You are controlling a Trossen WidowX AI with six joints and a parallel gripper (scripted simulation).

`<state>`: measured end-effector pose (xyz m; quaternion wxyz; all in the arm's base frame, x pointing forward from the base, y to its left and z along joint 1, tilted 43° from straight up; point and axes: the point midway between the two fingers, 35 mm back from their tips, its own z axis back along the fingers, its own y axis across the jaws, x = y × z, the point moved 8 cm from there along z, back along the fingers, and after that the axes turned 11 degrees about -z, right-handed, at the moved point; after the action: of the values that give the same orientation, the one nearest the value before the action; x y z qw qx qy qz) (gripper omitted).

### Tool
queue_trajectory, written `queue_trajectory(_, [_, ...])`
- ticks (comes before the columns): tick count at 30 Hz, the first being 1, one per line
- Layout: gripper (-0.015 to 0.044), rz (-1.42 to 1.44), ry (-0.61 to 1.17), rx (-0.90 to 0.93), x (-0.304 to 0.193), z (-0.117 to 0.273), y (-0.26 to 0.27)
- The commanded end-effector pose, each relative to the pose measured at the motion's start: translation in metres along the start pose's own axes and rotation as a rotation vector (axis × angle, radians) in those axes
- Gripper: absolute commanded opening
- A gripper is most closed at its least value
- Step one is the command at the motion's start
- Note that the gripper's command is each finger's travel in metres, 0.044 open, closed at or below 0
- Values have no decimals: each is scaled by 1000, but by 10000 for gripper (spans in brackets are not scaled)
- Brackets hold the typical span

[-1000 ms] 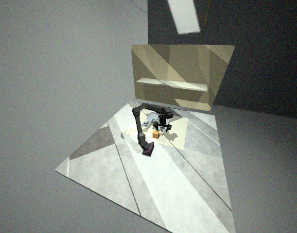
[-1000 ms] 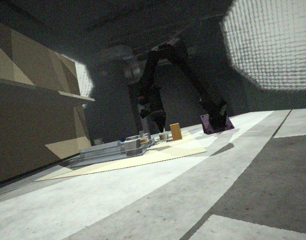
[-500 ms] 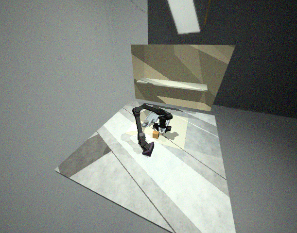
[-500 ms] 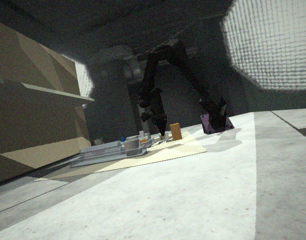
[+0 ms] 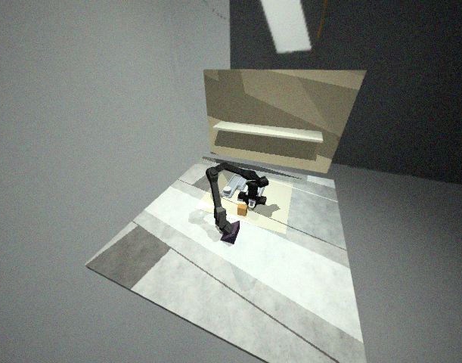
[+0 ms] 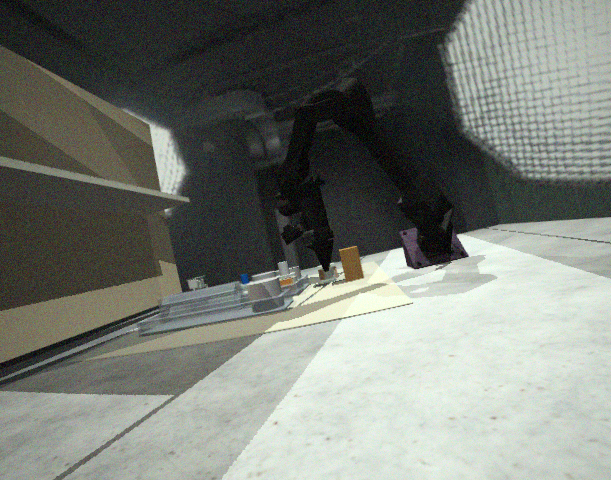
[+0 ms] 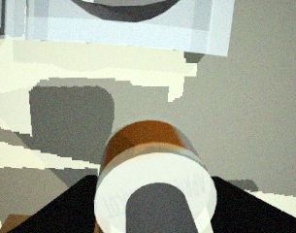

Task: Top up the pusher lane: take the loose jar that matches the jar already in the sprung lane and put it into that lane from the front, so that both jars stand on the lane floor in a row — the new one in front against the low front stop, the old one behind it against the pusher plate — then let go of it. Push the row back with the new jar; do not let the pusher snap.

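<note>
My gripper (image 5: 251, 203) (image 6: 326, 267) (image 7: 153, 186) is shut on a small jar with orange contents and a pale top. The held jar (image 6: 327, 275) (image 7: 145, 133) is upright, with lettering on its top in the wrist view, and is at or just above the mat. A clear tray unit with lanes (image 5: 235, 183) (image 6: 212, 313) (image 7: 123, 33) lies beyond the gripper. In the exterior view a small jar with orange contents (image 6: 286, 282) and a white top is among the lanes. The arm hides part of the lanes in the top view; the pusher plate cannot be made out.
An orange-brown block (image 5: 241, 209) (image 6: 351, 263) stands close beside the held jar, on the arm-base side. A wide white jar (image 5: 227, 190) (image 6: 264, 289) stands in an outer lane. A blue item (image 6: 244, 278) is farther back. A tan panel with a shelf (image 5: 268, 131) rises behind the lanes.
</note>
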<state>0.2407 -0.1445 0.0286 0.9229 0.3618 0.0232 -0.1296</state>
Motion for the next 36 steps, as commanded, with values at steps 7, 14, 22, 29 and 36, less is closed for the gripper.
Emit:
queue_trajectory(7, [0,-13,-4,-8,2,43,-4])
queue_trajectory(14, [0,-11,-4,-5,-2,81,-7])
queue_trajectory(22, [0,-5,-1,-1,-7,104,-8])
queue_trajectory(29, [0,-16,-4,-8,4,92,22])
queue_trajectory(36, [0,-27,-6,-7,12,74,61])
